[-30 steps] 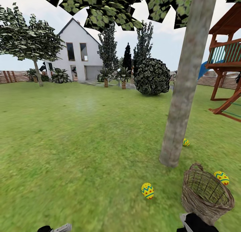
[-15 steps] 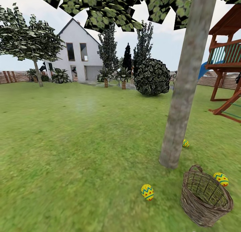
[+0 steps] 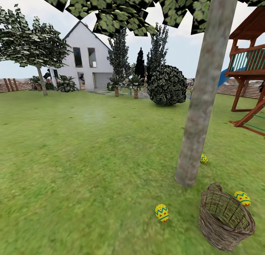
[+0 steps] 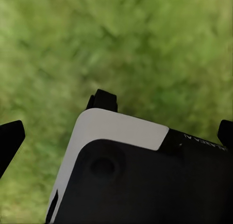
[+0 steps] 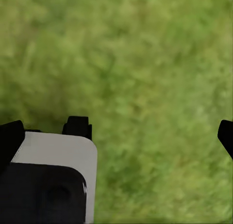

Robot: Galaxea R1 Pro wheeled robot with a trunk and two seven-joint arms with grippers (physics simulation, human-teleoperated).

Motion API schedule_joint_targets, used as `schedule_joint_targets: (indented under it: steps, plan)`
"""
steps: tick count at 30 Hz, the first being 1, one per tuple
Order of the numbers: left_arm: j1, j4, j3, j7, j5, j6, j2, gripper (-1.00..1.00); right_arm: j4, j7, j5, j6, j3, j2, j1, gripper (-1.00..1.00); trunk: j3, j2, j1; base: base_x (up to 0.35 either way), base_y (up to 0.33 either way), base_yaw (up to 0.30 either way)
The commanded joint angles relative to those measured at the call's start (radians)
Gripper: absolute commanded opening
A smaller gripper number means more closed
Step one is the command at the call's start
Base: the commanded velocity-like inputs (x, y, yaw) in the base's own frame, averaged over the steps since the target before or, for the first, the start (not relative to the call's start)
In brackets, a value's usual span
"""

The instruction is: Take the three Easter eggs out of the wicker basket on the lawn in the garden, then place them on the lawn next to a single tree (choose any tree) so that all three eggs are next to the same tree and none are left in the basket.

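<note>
Three eggs [image 3: 162, 212] [image 3: 242, 198] [image 3: 204, 159] scattered on lawn [image 3: 92, 166] round tree [image 3: 200, 100], presumably to satisfy placement; basket [image 3: 225, 218] apparently empty beside trunk. Left gripper [image 4: 116, 131] and right gripper [image 5: 119, 134] above grass, fingers spread, grasping nothing.

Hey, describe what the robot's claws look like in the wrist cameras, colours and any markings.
Both are matte black with a white rounded panel. The left claw has black fingertips and faint, unreadable white lettering on its body. The right claw looks the same, black fingertips included, over mottled green grass.
</note>
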State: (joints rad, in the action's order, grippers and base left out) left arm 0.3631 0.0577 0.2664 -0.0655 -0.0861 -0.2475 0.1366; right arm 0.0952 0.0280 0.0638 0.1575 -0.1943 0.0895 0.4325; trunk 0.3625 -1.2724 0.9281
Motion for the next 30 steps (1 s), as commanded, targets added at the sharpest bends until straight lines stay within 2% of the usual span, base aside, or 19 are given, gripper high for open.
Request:
schedule_joint_targets:
  steps: [1, 8, 15, 18, 22, 30]
  plan:
    - [-0.005, 0.002, 0.0, -0.003, -0.009, 0.014, 0.001, 1.0, 0.001, 0.001, 0.007, -0.001, -0.009, -0.005, -0.004, 1.0, -0.003, 0.007, -0.004, 0.0, 0.0, 0.0]
    - [-0.049, 0.002, 0.0, -0.004, -0.009, 0.03, -0.004, 1.0, 0.001, -0.02, 0.007, -0.01, -0.008, -0.008, -0.048, 1.0, -0.029, 0.056, -0.031, 0.0, 0.0, 0.0]
    - [-0.067, 0.002, 0.0, -0.004, -0.01, 0.032, -0.004, 1.0, 0.001, -0.022, 0.008, -0.074, -0.008, -0.006, -0.104, 1.0, -0.057, 0.105, -0.058, 0.0, 0.0, 0.0]
    - [-0.096, 0.002, 0.0, -0.005, -0.01, 0.05, -0.004, 1.0, 0.001, -0.022, 0.008, -0.085, -0.008, -0.007, -0.128, 1.0, -0.069, 0.126, -0.069, 0.0, 0.0, 0.0]
    - [-0.146, 0.003, 0.0, -0.036, -0.011, 0.121, -0.002, 1.0, 0.001, -0.022, 0.008, -0.104, -0.008, -0.007, -0.153, 1.0, -0.085, 0.154, -0.084, 0.0, 0.0, 0.0]
    - [-0.249, 0.004, 0.001, -0.074, -0.011, 0.157, -0.007, 1.0, 0.001, -0.022, 0.008, -0.139, -0.008, -0.006, -0.211, 1.0, -0.118, 0.21, -0.115, 0.0, 0.0, 0.0]
